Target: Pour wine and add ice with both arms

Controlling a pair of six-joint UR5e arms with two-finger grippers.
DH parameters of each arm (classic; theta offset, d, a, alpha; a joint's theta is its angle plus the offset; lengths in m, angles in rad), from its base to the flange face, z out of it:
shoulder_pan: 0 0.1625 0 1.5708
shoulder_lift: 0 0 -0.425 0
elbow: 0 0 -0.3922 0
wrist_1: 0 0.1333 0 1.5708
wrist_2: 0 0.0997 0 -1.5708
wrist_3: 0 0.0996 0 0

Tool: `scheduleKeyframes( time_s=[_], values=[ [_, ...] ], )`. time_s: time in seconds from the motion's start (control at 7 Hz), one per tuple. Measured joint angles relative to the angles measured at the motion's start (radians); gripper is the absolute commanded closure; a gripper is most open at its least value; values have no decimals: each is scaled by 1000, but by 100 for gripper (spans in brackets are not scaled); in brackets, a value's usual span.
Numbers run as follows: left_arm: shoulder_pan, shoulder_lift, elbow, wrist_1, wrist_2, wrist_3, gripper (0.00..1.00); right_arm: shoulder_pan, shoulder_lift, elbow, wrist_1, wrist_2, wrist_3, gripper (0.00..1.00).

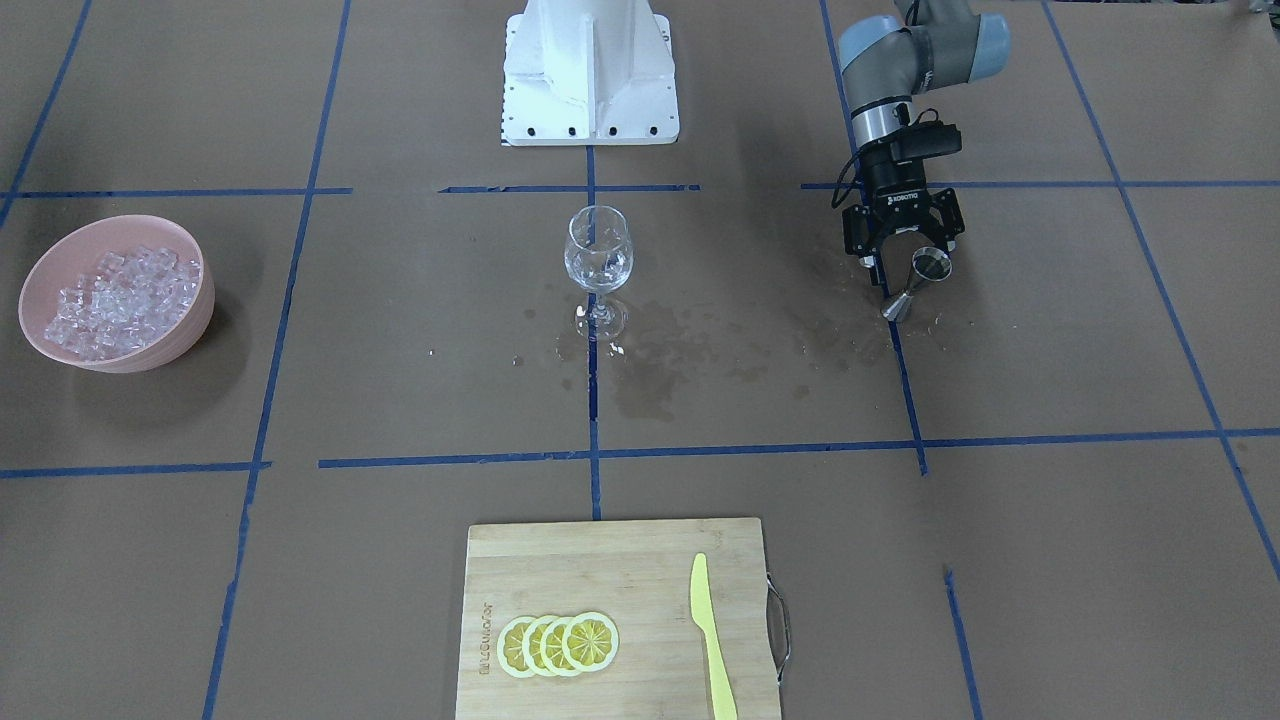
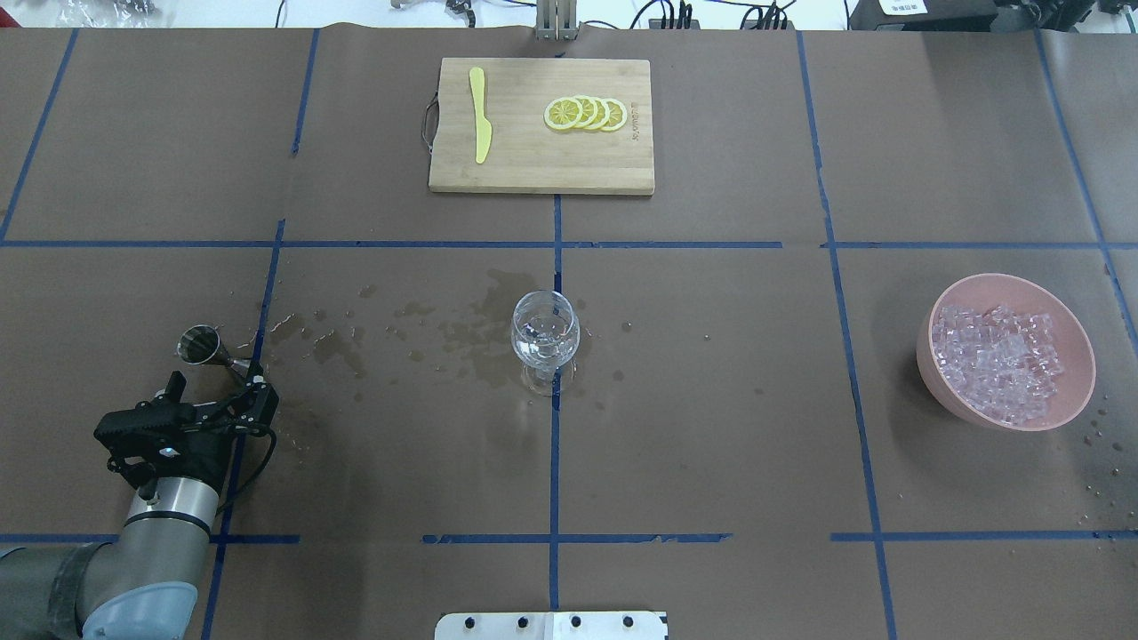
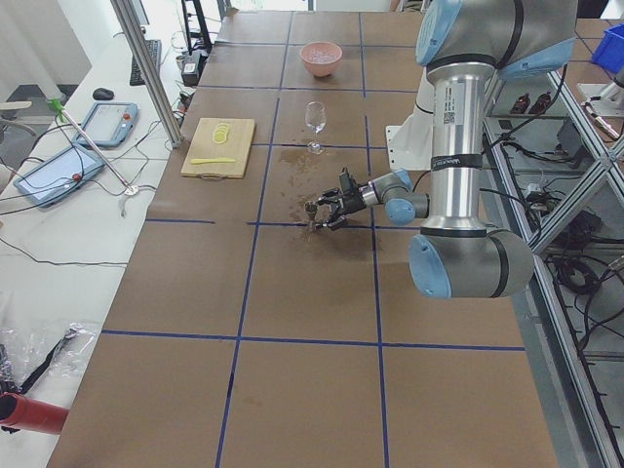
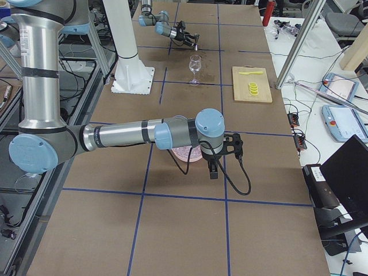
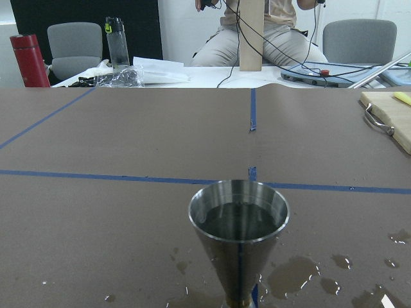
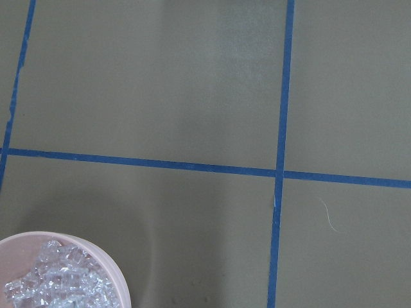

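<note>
A steel jigger stands on the wet paper, seen close and centred in the left wrist view. My left gripper sits low just behind it, jaws spread wide and holding nothing; it also shows from overhead. A wine glass stands at the table's middle with a little clear liquid in its bowl. A pink bowl holds a heap of ice cubes. My right gripper hangs above that bowl; its fingers show only in the right side view, and they are open.
Wet stains spread between glass and jigger. A wooden cutting board with lemon slices and a yellow knife lies on the operators' side. The white pedestal stands behind the glass.
</note>
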Motion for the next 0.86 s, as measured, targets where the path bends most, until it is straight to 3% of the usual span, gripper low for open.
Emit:
scheduleKeyframes(
  time_s=[0.86],
  values=[
    [-25,-30,51,-1,12,1,44,-6,13,0,-3,-3,2,0]
  ],
)
